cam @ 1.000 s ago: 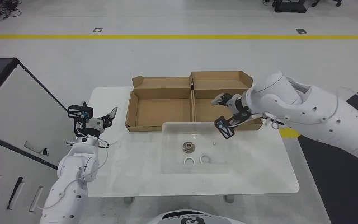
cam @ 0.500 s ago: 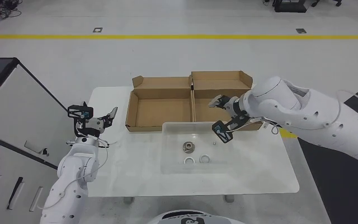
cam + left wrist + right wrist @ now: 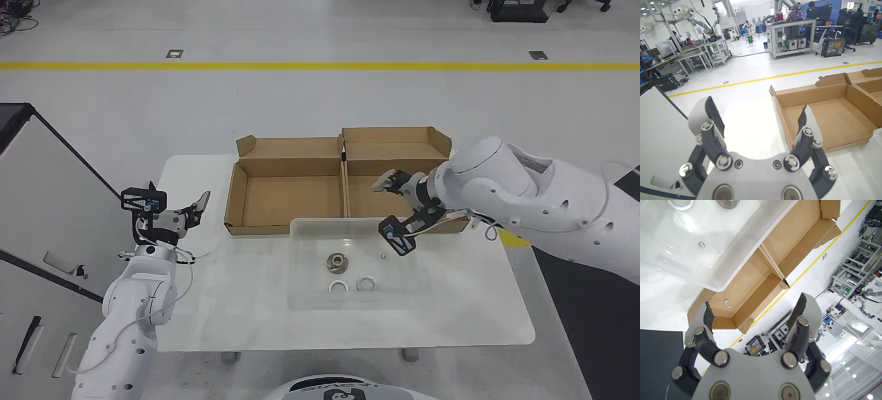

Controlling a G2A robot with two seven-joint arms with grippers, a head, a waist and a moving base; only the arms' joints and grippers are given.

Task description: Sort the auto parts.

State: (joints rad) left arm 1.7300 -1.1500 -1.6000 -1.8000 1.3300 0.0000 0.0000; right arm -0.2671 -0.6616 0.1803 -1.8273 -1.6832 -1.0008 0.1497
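Right pincer [image 3: 754, 302]: jaws wide, nothing between them. In the top view it hangs over the front edge of the right cardboard box [image 3: 395, 160], just beside the far right corner of the clear plastic bin [image 3: 300, 290].

Left pincer [image 3: 758, 104]: jaws wide too, holding nothing. It sits by the left edge of the white surface [image 3: 250, 300], well apart from the parts, and points toward the far side, with the left cardboard box [image 3: 285, 200] off to its right.

Parts:
- A bolt [image 3: 727, 303] lies on the floor of the right box, near its front right corner. The right wrist view shows it between the bin's corner and the box wall.
- A flanged metal part [image 3: 336, 263] sits in the bin, roughly mid-floor.
- Two pale rings [image 3: 337, 287] lie in the bin, side by side but apart, on the robot's side of the flanged part. Can't tell the material from the top view.
- A small screw [image 3: 383, 253] is in the bin toward its right wall, apart from the rest.

Layout: the two open boxes stand side by side with walls touching, at the far half of the surface. The bin is just in front of them, with its far rim against or just beside the boxes' front walls; can't tell which.
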